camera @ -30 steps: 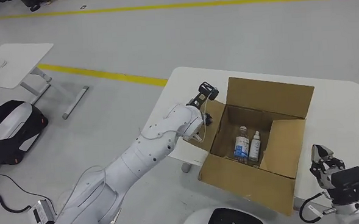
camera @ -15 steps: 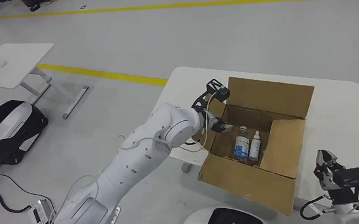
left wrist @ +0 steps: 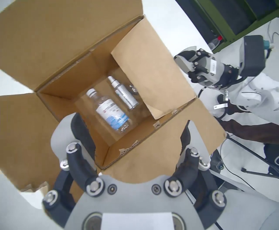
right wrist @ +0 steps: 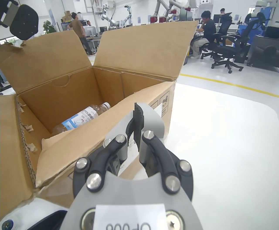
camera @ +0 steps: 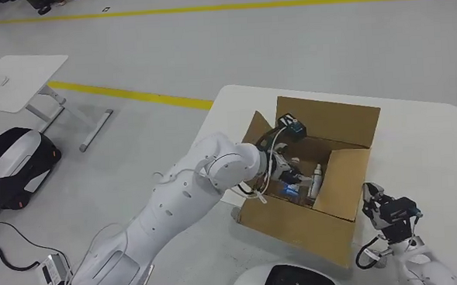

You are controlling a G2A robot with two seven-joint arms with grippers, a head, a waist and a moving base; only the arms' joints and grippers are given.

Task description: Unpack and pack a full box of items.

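The white table (camera: pixel 426 132) carries the open cardboard box (camera: pixel 295 223), flaps up. The left gripper (left wrist: pixel 131 124) hangs over its opening, fingers spread wide and holding nothing. The right gripper (right wrist: pixel 137 122), fingers pressed together, sits near the box's side. Inside lie a clear labelled bottle (left wrist: pixel 110 111) and a slimmer spray bottle (left wrist: pixel 123 94) — side by side, perhaps touching.

Open cardboard box (camera: pixel 295 228) — labelled clear bottle (left wrist: pixel 111 112) and slim spray bottle (left wrist: pixel 124 94) lying inside.

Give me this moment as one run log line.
left gripper: open, over box | right gripper: shut, beside box | in box: clear bottle, spray bottle, both lying
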